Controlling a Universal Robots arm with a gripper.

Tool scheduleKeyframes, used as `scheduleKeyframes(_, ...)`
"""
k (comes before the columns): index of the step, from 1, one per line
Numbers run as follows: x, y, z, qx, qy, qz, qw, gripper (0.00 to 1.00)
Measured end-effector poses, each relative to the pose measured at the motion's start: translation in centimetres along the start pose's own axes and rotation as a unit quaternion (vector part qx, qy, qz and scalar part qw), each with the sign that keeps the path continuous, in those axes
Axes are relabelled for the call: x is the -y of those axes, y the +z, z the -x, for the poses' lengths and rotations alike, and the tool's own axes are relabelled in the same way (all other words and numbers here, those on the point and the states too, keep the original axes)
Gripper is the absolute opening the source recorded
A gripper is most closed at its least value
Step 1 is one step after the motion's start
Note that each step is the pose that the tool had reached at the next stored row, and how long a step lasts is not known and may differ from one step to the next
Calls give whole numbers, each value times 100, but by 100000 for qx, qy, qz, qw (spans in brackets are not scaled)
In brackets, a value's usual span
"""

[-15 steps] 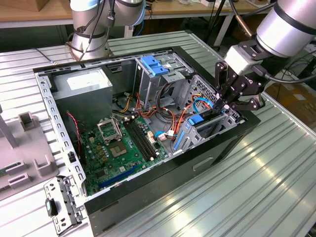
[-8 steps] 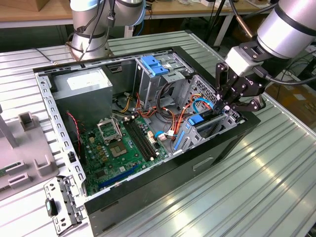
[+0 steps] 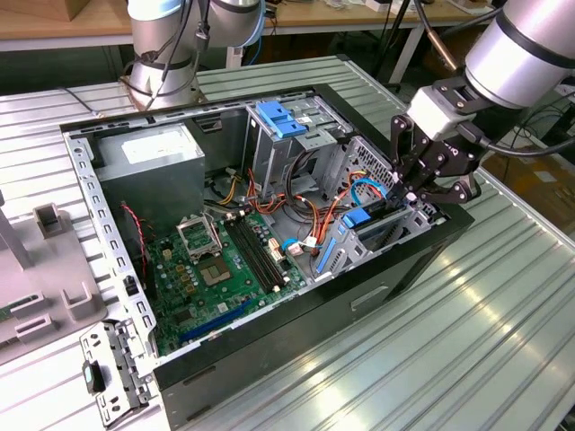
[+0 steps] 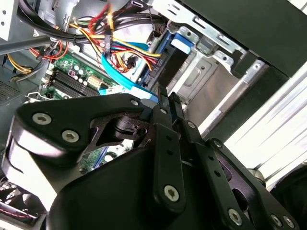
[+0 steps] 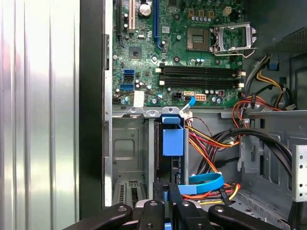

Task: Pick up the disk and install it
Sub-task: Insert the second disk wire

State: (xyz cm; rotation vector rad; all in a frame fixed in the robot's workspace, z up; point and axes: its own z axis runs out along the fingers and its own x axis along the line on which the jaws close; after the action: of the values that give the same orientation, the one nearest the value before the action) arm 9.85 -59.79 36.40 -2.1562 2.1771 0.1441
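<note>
We see the disk [image 3: 377, 223] standing on edge in the metal drive bay [image 3: 334, 256] at the computer case's [image 3: 296, 346] corner on the exterior view's right, its blue rail [image 5: 172, 139] facing up in the first wrist view. The hand [image 3: 422, 184] sits right over it, black fingers [image 5: 160, 191] pressed together on the disk's upper edge in both wrist views. Beside the bay run orange, red and blue cables [image 5: 211, 143], then the green motherboard [image 3: 216, 265]. The case lies open on a ribbed metal surface [image 3: 467, 323].

Disk [image 5: 172, 143] mostly hidden in bay; hand [image 5: 168, 189] cut off.
</note>
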Motion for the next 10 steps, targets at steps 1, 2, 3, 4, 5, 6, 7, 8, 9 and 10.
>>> scheduleKeyframes(1, 0, 11, 19, 5, 1, 0, 100000, 16)
scheduleKeyframes(2, -1, 22, 37, 11, 3, 0, 100000, 16)
scheduleKeyframes(3, 0, 38, 54, 14, 0, 0, 100000, 16)
scheduleKeyframes(4, 0, 58, 66, 14, 3, -2, 100000, 16)
scheduleKeyframes(5, 0, 72, 73, 23, 3, -1, 100000, 16)
scheduleKeyframes(6, 0, 89, 80, 31, 1, 0, 100000, 16)
scheduleKeyframes(7, 0, 102, 83, 39, 2, -2, 100000, 16)
scheduleKeyframes(8, 0, 111, 84, 39, 3, -2, 100000, 16)
scheduleKeyframes(9, 0, 112, 84, 26, 5, 0, 100000, 16)
scheduleKeyframes(10, 0, 112, 84, 21, 3, 0, 100000, 16)
